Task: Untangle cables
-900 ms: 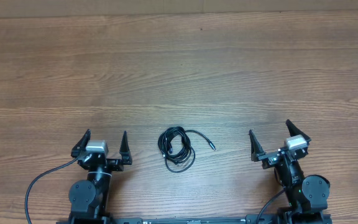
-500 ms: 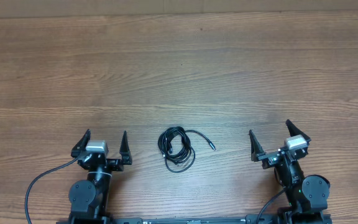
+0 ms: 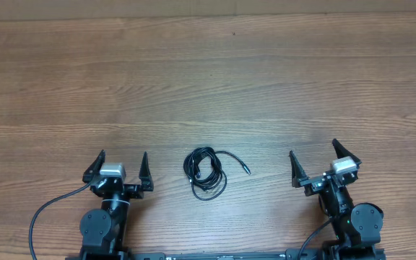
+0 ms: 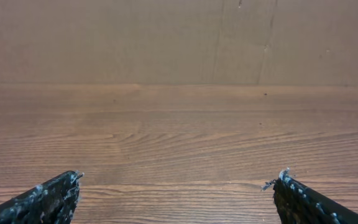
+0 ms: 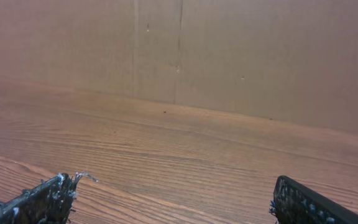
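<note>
Wood-grain table (image 3: 208, 72) fills the overhead view, matte brown with fine horizontal streaks. Lower left: left gripper (image 3: 122, 156), jaws spread wide, holding nothing; its black tapered fingers (image 4: 48, 200) look rough and speckled. Lower centre: the cables (image 3: 205, 173), thin black cords wound in a small flat coil, one plug end (image 3: 247, 170) trailing right. The coil lies between both grippers, apart from each. Lower right: right gripper (image 3: 313, 150), jaws likewise spread, empty.
</note>
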`<action>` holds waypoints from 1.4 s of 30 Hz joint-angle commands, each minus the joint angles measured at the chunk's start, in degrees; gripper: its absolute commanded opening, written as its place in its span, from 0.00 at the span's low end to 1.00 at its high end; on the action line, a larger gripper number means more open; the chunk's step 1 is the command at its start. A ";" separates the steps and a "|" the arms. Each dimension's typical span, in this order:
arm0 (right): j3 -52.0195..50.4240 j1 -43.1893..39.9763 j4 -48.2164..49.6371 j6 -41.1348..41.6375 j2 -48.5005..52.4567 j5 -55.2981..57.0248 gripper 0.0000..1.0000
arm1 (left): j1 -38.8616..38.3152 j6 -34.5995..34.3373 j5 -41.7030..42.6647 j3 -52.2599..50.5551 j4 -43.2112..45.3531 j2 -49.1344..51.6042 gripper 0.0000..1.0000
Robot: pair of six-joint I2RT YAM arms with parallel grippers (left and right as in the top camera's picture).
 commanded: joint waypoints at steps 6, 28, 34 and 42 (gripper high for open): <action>-0.61 0.35 0.35 -0.24 -0.46 0.52 1.00 | -0.26 1.07 -0.52 -0.28 0.15 -0.59 0.99; -0.61 0.35 0.37 -0.24 -0.46 0.52 1.00 | -0.26 1.05 -0.52 -0.28 0.22 -0.59 0.99; -0.61 0.35 0.35 -0.24 -0.46 0.52 1.00 | -0.26 0.24 1.31 -0.28 0.15 -0.59 1.00; -0.61 0.35 0.37 -0.24 -0.46 0.52 1.00 | -0.26 -0.04 4.00 -0.24 0.22 -0.59 1.00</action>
